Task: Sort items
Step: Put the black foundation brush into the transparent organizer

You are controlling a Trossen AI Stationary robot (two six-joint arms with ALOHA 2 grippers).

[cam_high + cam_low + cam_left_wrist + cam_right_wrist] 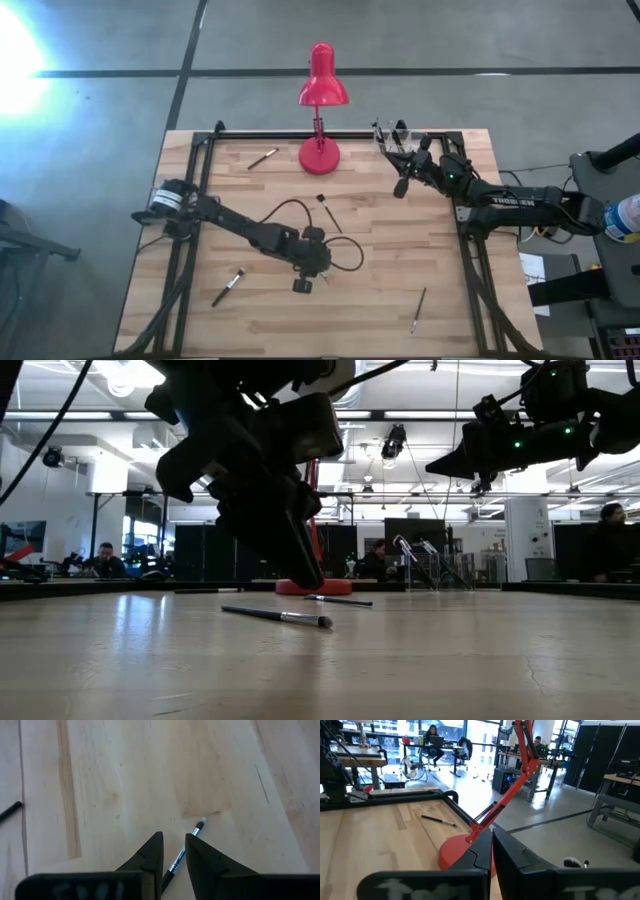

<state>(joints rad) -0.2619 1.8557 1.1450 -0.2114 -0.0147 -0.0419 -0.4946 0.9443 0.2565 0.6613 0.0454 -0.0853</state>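
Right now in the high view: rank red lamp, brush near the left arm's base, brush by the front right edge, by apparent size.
1. red lamp, clearly largest.
2-3. brush near the left arm's base and brush by the front right edge: both look about equally long, so I won't rank them. The first looks thicker.

A pale wooden counter (400, 250) with a dark metal frame carries everything. A red desk lamp (321, 152) stands on its round base near the far edge, at the middle. Thin brushes lie flat and well apart on the boards: one (263, 158) just left of the lamp base, one (329, 212) near the centre, one (228, 287) toward the near left, one (418, 310) toward the near right.
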